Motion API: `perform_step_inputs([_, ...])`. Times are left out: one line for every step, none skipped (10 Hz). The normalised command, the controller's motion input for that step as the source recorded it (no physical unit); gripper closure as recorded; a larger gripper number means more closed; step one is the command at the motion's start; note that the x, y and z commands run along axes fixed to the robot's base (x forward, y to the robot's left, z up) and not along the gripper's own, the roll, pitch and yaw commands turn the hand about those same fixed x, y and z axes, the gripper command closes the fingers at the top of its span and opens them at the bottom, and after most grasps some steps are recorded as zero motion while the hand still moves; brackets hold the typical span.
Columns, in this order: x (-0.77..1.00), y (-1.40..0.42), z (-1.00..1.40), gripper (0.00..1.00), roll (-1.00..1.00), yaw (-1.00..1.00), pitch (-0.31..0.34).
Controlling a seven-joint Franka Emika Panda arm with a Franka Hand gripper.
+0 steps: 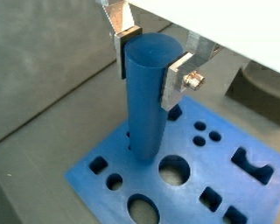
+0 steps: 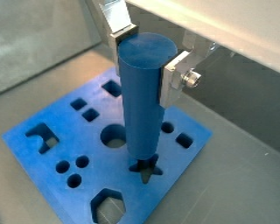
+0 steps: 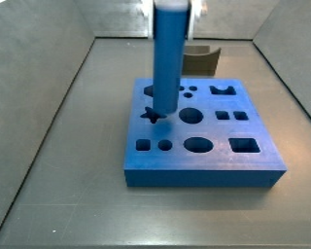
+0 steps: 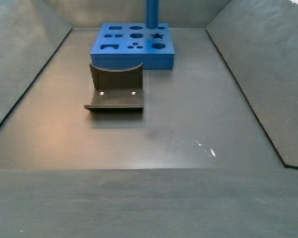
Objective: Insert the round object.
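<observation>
My gripper (image 1: 150, 66) is shut on the top of the round object (image 1: 147, 105), a bright blue rod held upright; both wrist views show it (image 2: 143, 105). Its lower end is at the star-shaped hole (image 2: 145, 166) of the flat blue block (image 2: 49, 162), beside the large round hole (image 2: 115, 136). I cannot tell whether the rod touches the block. In a side view the rod (image 3: 165, 58) stands over the block's left part (image 3: 204, 165), next to the round hole (image 3: 190, 115). The gripper itself is mostly cut off there. The far side view shows rod (image 4: 152, 11) and block (image 4: 135, 45).
The dark olive fixture (image 4: 116, 88) with an arch-shaped cut stands on the floor in front of the block, also seen behind it (image 3: 201, 60) and in a wrist view (image 1: 265, 92). Grey walls (image 3: 42, 29) enclose the floor on the sides.
</observation>
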Motion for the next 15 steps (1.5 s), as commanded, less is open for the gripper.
perform_step_inputs([1.0,0.0,-0.41,1.0,0.22,0.0,0.137])
perform_step_inputs([1.0,0.0,-0.17,1.0,0.39,0.0,0.176])
perform_step_inputs([0.89,0.0,-0.02,1.0,0.5,0.0,0.203])
perform_step_inputs([0.91,0.0,-0.1,1.0,0.47,0.0,0.211])
perform_step_inputs([0.97,-0.03,-0.25,1.0,0.41,0.0,0.196])
perform_step_inputs([0.97,-0.1,-0.43,1.0,0.31,0.0,0.174])
perform_step_inputs([0.92,-0.19,-0.47,1.0,0.19,-0.01,0.143])
perform_step_inputs([0.85,-0.25,-0.48,1.0,0.07,-0.08,0.119])
perform_step_inputs([0.82,-0.23,-0.48,1.0,0.0,-0.14,0.101])
perform_step_inputs([0.83,-0.14,-0.56,1.0,-0.05,-0.18,0.083])
perform_step_inputs([0.85,0.0,-0.49,1.0,0.0,-0.16,0.154])
perform_step_inputs([0.61,0.16,-0.37,1.0,0.05,0.0,0.201])
perform_step_inputs([0.51,0.13,-0.38,1.0,0.07,0.0,0.184])
perform_step_inputs([0.43,0.1,-0.41,1.0,0.0,0.0,0.144])
perform_step_inputs([0.33,0.07,-0.46,1.0,0.0,0.0,0.097])
